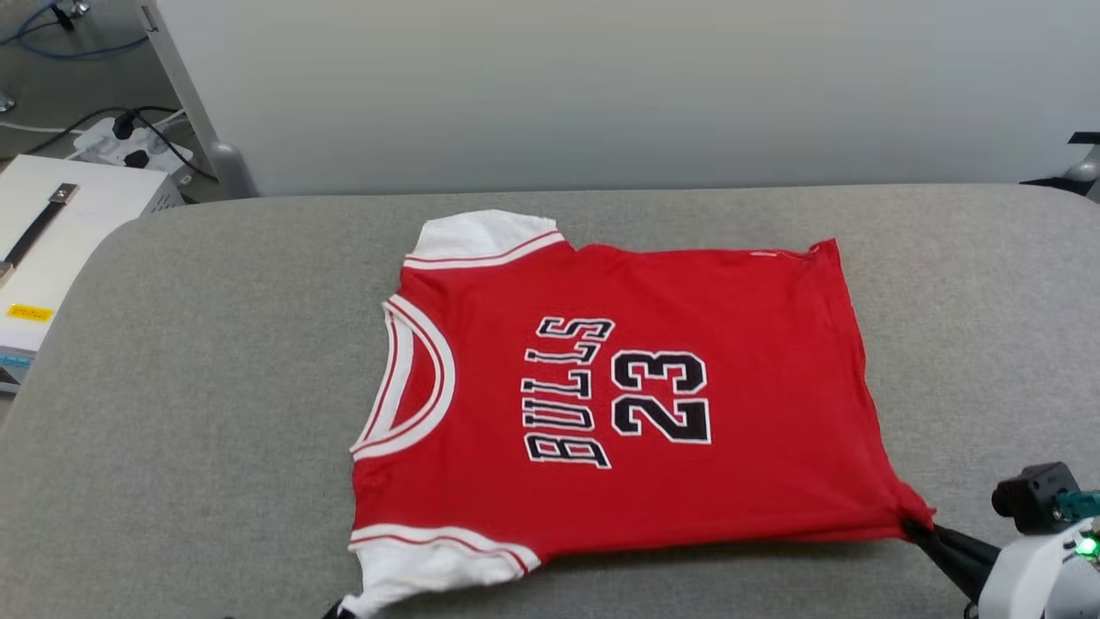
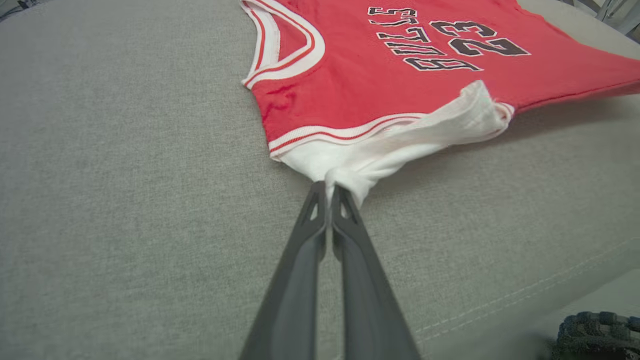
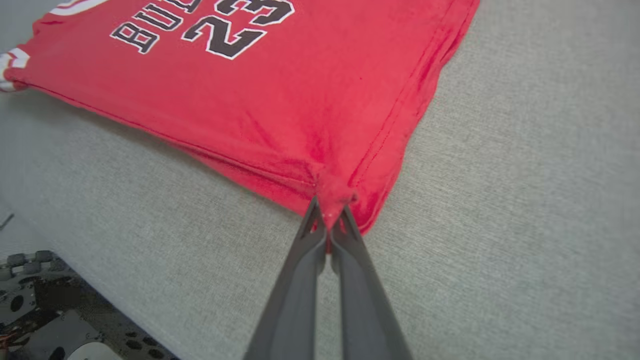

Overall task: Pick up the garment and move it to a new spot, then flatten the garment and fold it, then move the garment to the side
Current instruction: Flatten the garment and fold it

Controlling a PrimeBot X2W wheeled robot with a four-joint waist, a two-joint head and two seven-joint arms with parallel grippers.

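Bare grey table [image 1: 172, 413] was left all around the red BULLS 23 jersey [image 1: 619, 387], spread flat mid-table, collar leftward. A white box [image 1: 51, 232] and power strip [image 1: 107, 142] were seen beyond the left edge. The jaws of the left gripper [image 2: 330, 192] were closed on its white sleeve, those of the right gripper [image 3: 327, 215] on a red hem corner.

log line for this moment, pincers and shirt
left pincer: shut on white sleeve | right pincer: shut on hem corner | garment: spread, print up, on grey surface | stage: not yet folded
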